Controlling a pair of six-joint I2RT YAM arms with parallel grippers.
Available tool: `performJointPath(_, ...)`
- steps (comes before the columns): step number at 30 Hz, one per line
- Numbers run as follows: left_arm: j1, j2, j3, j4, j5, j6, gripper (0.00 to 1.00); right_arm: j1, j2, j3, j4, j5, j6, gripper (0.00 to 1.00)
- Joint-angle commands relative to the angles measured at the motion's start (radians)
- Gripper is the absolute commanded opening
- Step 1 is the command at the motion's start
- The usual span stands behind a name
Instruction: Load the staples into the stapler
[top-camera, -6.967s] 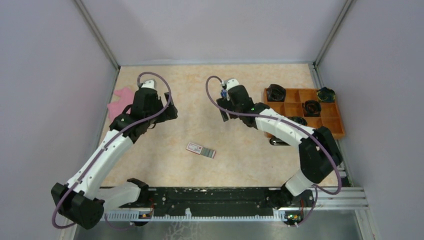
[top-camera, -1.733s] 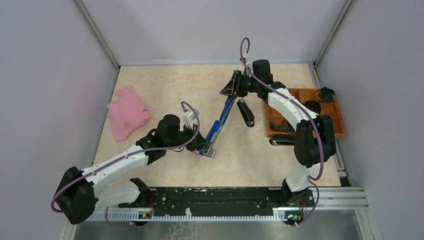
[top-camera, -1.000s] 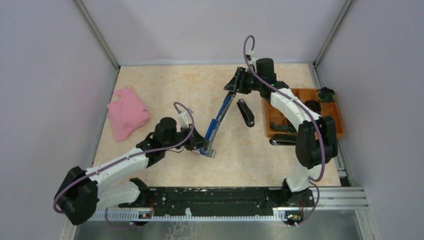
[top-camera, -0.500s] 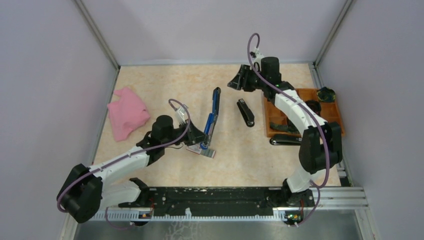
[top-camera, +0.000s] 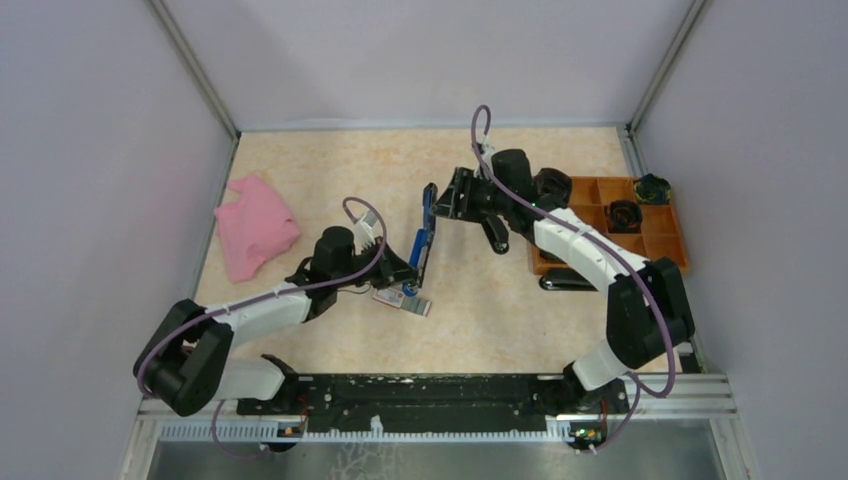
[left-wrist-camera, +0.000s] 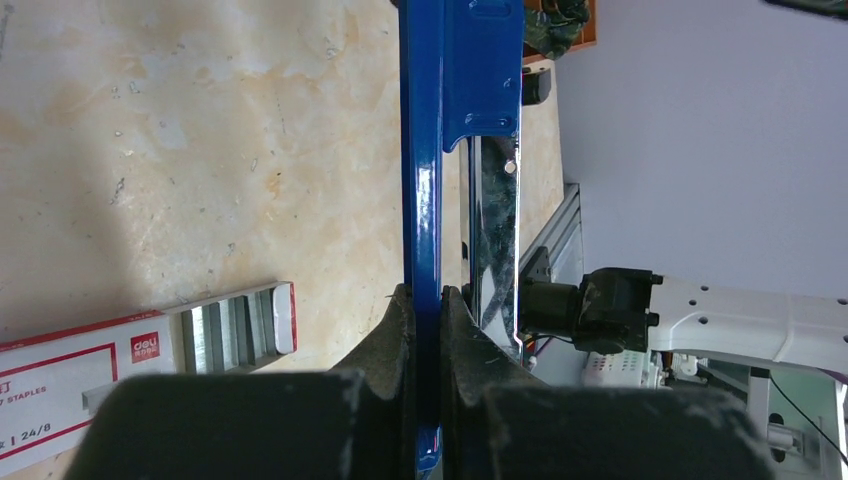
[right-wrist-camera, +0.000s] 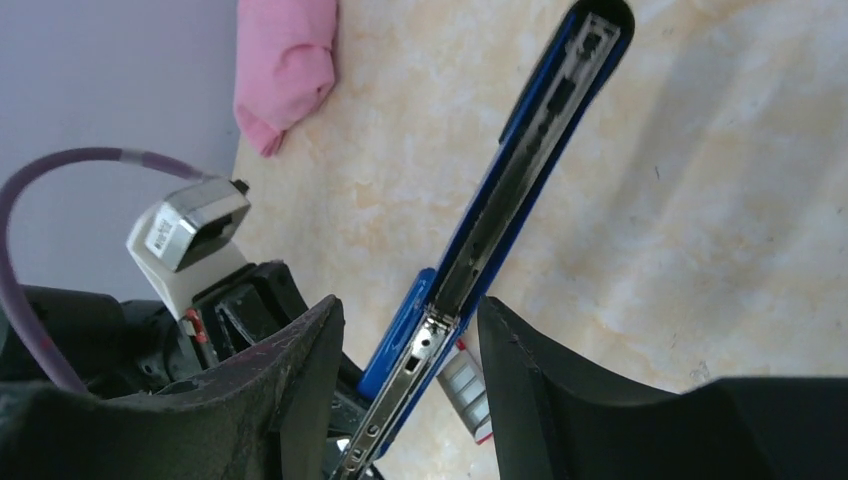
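Grips the blue stapler (top-camera: 424, 238) in the left end effector (top-camera: 402, 270), fingers (left-wrist-camera: 395, 325) pressed tight on its thin blue rail, mid-tabletop (top-camera: 330, 170). Shows the stapler swung open, silver channel parted from the blue arm. Sets the right end effector (top-camera: 452, 197) at the stapler's far end, fingers (right-wrist-camera: 320, 350) apart on either side of the opened arm, gaps visible both sides. Finds the staples (top-camera: 402, 302) flat on the tabletop just beside the stapler's near end, box slid part open, grey strip exposed. Leaves a pink cloth (top-camera: 255, 225) far left, an orange tray (top-camera: 680, 262) right, and a black stapler (top-camera: 495, 238) beneath the right arm.
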Motion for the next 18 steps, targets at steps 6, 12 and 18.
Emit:
performJointPath(6, 0.003, 0.035, 0.062, 0.205, 0.058, 0.007, 0.0, 0.062, -0.034, -0.081, 0.057, 0.068, 0.14, 0.53)
performJointPath(12, 0.003, 0.076, 0.075, 0.233, 0.078, -0.003, 0.0, 0.093, -0.007, -0.078, 0.055, 0.075, 0.174, 0.5)
performJointPath(18, 0.003, 0.104, 0.08, 0.25, 0.083, -0.007, 0.0, 0.113, 0.027, -0.077, 0.048, 0.098, 0.177, 0.42)
